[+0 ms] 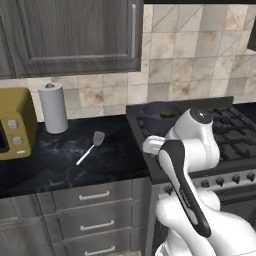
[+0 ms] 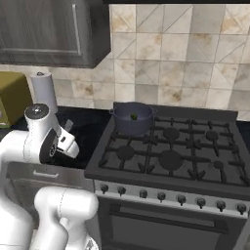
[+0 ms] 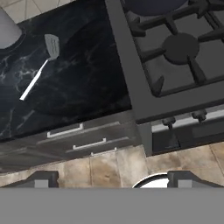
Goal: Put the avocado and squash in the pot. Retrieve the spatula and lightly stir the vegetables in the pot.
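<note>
On the dark marbled surface (image 1: 60, 165) left of the stove (image 2: 171, 156), the spatula (image 1: 91, 146) lies flat, slotted head toward the backsplash and pale handle running down toward the front edge. It sits apart from everything else, between a white paper towel roll (image 1: 53, 107) and the stove's left edge; an olive-yellow toaster oven (image 1: 15, 122) stands further left.

Hand view: end effector (image 3: 113, 178) points down over the front of the cabinets, its two dark finger tips (image 3: 40, 179) set far apart, nothing between them. Jaws wide, holding nothing. The spatula (image 3: 41, 65) shows in the upper left of that view, well apart from the finger tips, with the drawer fronts (image 3: 83, 140) and a stretch of dark surface between. No contact.

Pot (image 2: 133, 117) sits on the rear left burner, dark blue-grey, two small side handles. A green bit shows inside it in the right base view; in the left base view a greenish patch (image 1: 168, 114) shows at the pot's mouth just behind the arm's white joint. Cannot tell which vegetable it is, avocado or squash, at this size.

Pot lies well apart from the end effector, at the top edge of the hand view (image 3: 153, 5).
</note>
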You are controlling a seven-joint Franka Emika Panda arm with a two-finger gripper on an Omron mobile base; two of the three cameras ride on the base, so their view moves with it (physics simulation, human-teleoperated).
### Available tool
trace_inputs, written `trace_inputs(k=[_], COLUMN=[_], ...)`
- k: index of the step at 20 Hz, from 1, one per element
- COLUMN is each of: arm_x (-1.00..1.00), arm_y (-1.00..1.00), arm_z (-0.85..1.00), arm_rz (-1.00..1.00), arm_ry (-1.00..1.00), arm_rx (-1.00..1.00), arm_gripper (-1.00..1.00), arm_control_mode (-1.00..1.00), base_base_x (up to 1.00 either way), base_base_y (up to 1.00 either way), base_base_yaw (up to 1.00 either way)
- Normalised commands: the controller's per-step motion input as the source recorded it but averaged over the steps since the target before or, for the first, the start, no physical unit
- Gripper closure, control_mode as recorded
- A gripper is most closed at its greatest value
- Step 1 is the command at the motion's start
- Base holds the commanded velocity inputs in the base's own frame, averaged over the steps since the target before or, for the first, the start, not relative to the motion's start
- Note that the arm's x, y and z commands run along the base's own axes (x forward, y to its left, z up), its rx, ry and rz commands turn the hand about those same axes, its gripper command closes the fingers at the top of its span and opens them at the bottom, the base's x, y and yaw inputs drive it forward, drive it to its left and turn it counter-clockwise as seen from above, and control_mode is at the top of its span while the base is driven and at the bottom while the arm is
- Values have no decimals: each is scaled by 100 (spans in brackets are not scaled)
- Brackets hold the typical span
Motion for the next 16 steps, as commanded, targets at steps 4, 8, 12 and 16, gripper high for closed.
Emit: trace_inputs(k=[4, 8, 12, 16], arm_x=[0, 0, 0, 24], arm_y=[0, 0, 0, 4], arm_z=[0, 0, 0, 0], arm_rz=[0, 0, 0, 0], arm_ry=[0, 0, 0, 18], arm_rx=[0, 0, 0, 0], arm_gripper=[-100, -100, -100, -100], arm_control_mode=[100, 100, 100, -100], base_base_x=[43, 58, 33, 9], base_base_y=[99, 81, 28, 3], base_base_yaw=[-11, -11, -3, 0])
